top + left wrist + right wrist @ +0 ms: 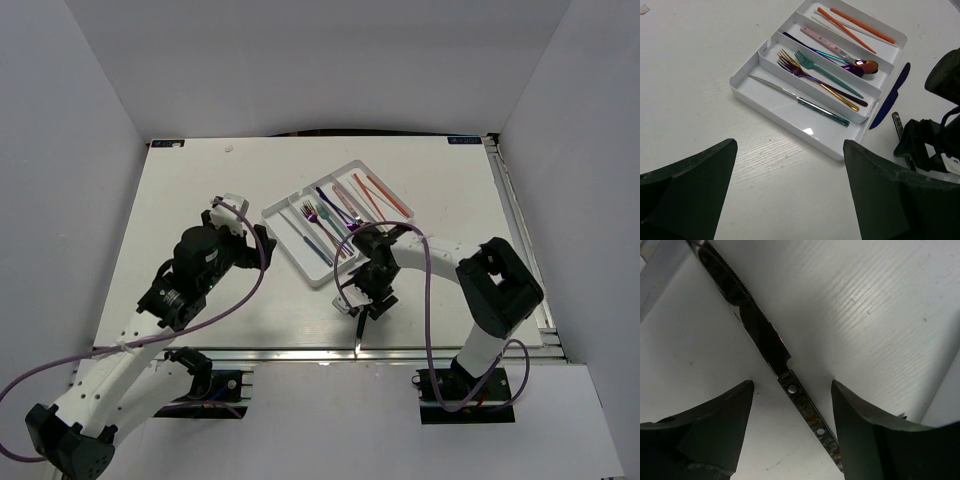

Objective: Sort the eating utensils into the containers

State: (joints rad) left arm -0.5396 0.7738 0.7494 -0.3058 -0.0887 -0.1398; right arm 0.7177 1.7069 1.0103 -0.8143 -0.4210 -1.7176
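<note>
The white cutlery tray [283, 212] [790, 117] lies mid-table. In its long compartments I see a silver knife [800, 100], several forks [812, 75], spoons [860, 66] and red-orange chopsticks [855, 22]. A blue knife [890, 95] lies on the table against the tray's right side. A dark knife with a riveted handle [765, 335] [358, 335] lies near the front edge. My right gripper [792, 395] [365, 300] is low over it, open, its fingers on either side of the handle without touching. My left gripper [790, 200] [252, 222] hangs open and empty just left of the tray.
A metal rail [300, 352] runs along the table's front edge, close to the dark knife's tip. White walls enclose the left, back and right sides. The right arm's purple cable [428, 300] loops over the table beside the tray.
</note>
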